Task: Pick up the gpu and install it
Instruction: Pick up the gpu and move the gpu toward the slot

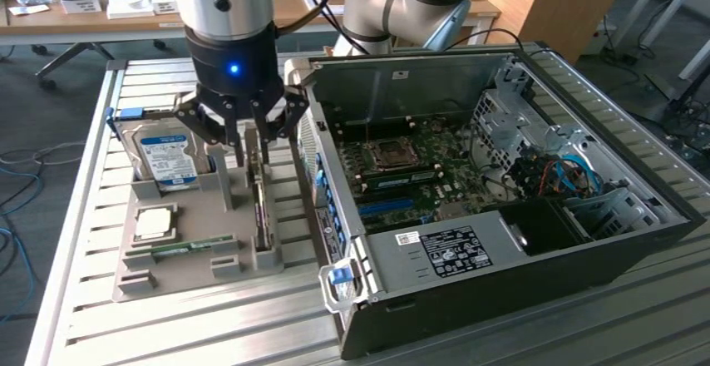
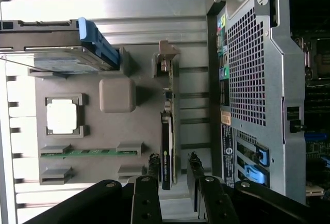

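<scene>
Work surface: a slatted metal table (image 1: 166,333) in an office-type room, with desks in the upper left of the exterior frame. A grey fixture tray (image 1: 199,254) lies left of centre. An open PC case (image 1: 533,291) fills the right half.

Gripper (image 1: 251,146) (image 2: 172,166): fingers apart, nothing held. It hangs upper left of centre in the exterior frame, directly over the tray. The two fingers straddle the gpu (image 1: 263,212) (image 2: 166,136), one on each face of the card. In the wrist view a gap shows on the case side, while the other finger stands just beside the card. Contact cannot be confirmed.

Gpu position: in the tray, on edge in its slots, between the tray's centre post and the case. Its long axis runs from the gripper toward the lower edge of the exterior frame, roughly parallel to the case's near wall. The gripper sits toward the upper end of that axis. The finger line crosses the card's thin dimension, so, as a judgement, the jaws are aligned to close on its two faces.

Clearances:
- Case side: the case's rear panel (image 2: 252,79) stands near the card, so room is narrow.
- Other side: the hard drive (image 1: 166,154) stands upright to the left, well apart.
- The CPU (image 1: 153,223) and the RAM stick (image 1: 183,248) lie lower left in the tray, clear of the fingers.
- Above the card the space is open.

The motherboard (image 1: 411,175) lies exposed inside the case, to the right of the gripper.
</scene>
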Controlling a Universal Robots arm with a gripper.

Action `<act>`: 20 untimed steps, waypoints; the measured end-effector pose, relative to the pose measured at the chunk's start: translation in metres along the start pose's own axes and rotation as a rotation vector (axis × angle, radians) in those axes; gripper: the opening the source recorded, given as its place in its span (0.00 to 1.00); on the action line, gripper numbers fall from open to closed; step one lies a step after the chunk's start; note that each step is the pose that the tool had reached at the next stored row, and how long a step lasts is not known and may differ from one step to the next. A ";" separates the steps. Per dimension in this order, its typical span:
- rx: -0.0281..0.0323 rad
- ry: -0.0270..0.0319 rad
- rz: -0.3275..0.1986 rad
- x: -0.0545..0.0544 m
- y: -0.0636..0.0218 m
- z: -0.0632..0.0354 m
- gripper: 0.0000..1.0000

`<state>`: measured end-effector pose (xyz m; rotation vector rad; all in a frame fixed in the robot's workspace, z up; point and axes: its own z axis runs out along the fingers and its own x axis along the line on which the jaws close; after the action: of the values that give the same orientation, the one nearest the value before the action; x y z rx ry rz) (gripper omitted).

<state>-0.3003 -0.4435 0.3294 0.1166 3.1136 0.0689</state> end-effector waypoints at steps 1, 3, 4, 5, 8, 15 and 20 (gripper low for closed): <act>0.0001 0.0001 0.000 0.000 0.0000 0.0004 0.36; 0.0002 0.0003 0.000 0.000 0.0000 0.0005 0.36; 0.0002 0.0002 0.000 0.000 0.0000 0.0005 0.36; 0.0001 0.0001 0.000 0.000 0.0000 0.0006 0.36; 0.0000 0.0000 0.000 0.000 0.0000 0.0006 0.36; 0.0000 0.0000 0.000 0.000 -0.0001 0.0029 0.36; 0.0000 0.0001 0.000 0.000 -0.0002 0.0055 0.36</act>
<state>-0.3003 -0.4435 0.3240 0.1166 3.1137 0.0689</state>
